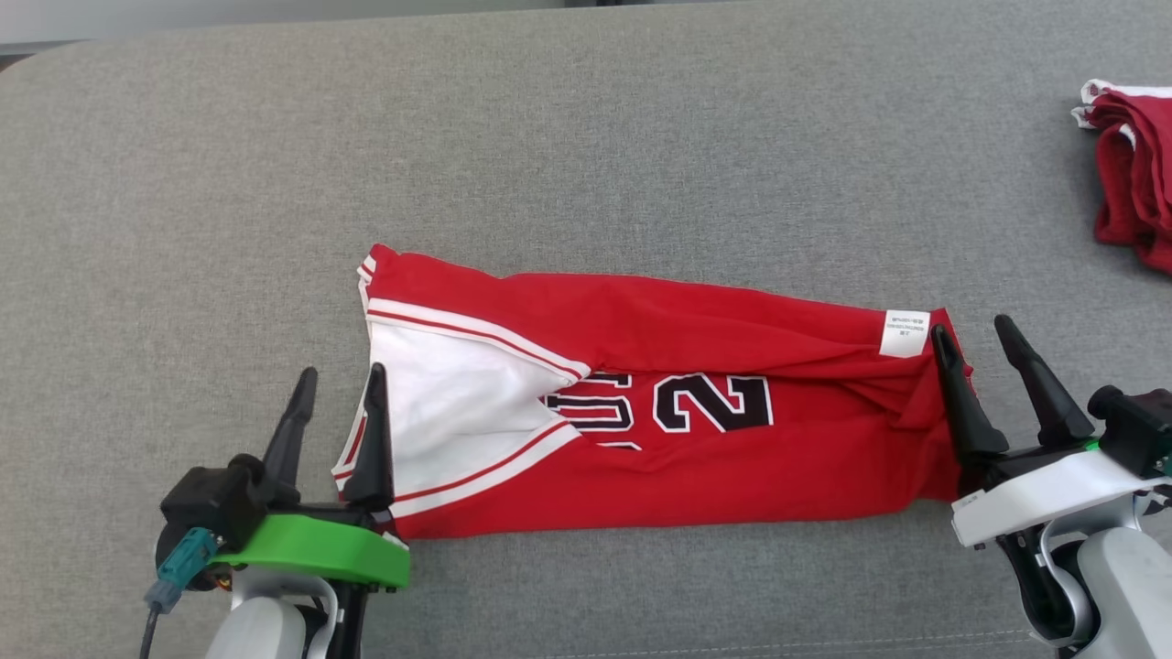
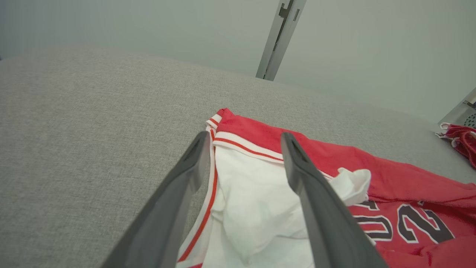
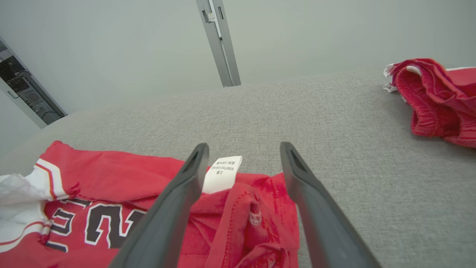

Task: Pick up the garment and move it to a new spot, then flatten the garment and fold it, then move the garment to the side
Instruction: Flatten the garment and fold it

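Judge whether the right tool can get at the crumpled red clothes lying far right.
Probably yes: the right tool stands open, and bare grey surface lies between it and the crumpled red clothes; reach itself is unsure.

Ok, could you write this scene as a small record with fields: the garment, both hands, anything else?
surface: grey cloth surface
garment: red jersey, folded into a long strip
left hand: open, at the jersey's white-lined end
right hand: open, at the end with the white label
other: second red garment, far right, apart

Black, white-edged "2" point(image 1: 714, 403) on the red garment point(image 1: 659, 316)
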